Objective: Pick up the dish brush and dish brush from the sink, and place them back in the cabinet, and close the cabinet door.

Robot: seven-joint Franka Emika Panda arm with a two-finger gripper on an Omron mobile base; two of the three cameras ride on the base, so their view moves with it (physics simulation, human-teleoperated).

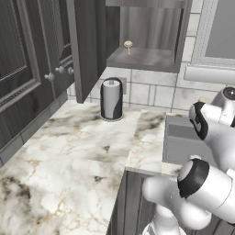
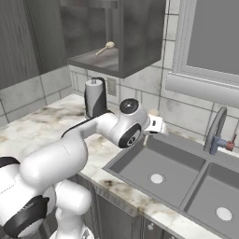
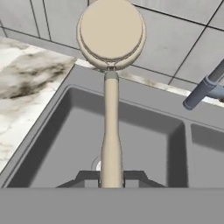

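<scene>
Marble counter (image 1: 69, 151) in white and brown is stretching below a tiled wall, with a dark paper-towel holder (image 1: 111, 98) standing upright on it near the wall. Above that holder the cabinet (image 1: 147, 59) is hanging with its inside showing, and the cabinet door (image 1: 87, 46) is standing swung out toward the left of the left base view. One dish brush (image 1: 128, 45) is lying on the cabinet's shelf, its round head toward the back; in the right base view it is lying slanted on the same shelf. To the right the sink (image 2: 154, 163) is sitting recessed in the counter as two dark grey basins, each with a white round drain (image 2: 157, 178), and a grey faucet (image 2: 214, 130) is rising behind the divider. The white arm is reaching from the base across the counter's edge, so that the gripper (image 3: 111, 177) is hanging over the near-left basin. Its fingers (image 3: 133, 177) are pressing narrowly on the thin handle of the second dish brush (image 3: 111, 109), which is being held clear of the basin floor. In the hand view this brush is pointing away from the fingers, its round tan head showing against the wall tiles behind the sink.
</scene>
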